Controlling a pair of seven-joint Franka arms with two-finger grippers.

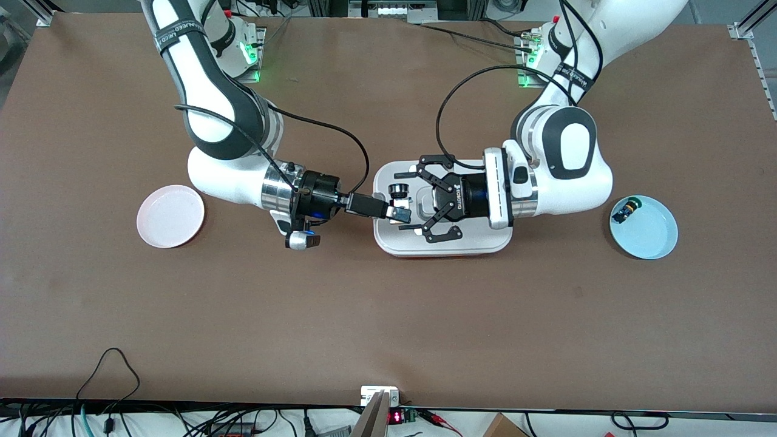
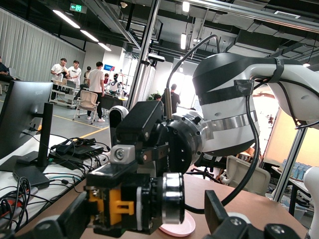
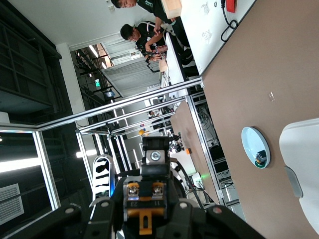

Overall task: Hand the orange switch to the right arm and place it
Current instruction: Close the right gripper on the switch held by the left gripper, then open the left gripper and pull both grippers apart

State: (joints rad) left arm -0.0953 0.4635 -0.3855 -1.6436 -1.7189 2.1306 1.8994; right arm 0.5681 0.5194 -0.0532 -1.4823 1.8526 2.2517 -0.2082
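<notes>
A brown table (image 1: 364,315) is seen from above, with two robot arms reaching in toward its middle.

Toward the right arm's end of the table, a pink plate (image 1: 170,216) is lying on the surface. The right arm is stretching from its base toward the centre, and the right gripper (image 1: 397,212), slim and black, is hovering over a white tray (image 1: 485,243) in the middle of the table. Its fingers are closed narrowly on the orange switch (image 1: 399,191), a tiny black cylinder, and are holding it in the air above the tray. In the left wrist view, the switch's orange parts and a silver ring are showing beneath the right gripper's black body.

The left gripper (image 1: 408,202), a wide black linkage claw, is facing the right gripper over the same tray. Its fingers are spread wide, one on either side of the held switch, and are gripping nothing.

Toward the left arm's end of the table, a pale blue plate (image 1: 658,240) is sitting well apart from the tray. A small black switch with a green cap (image 1: 628,209) is lying in it near the rim
</notes>
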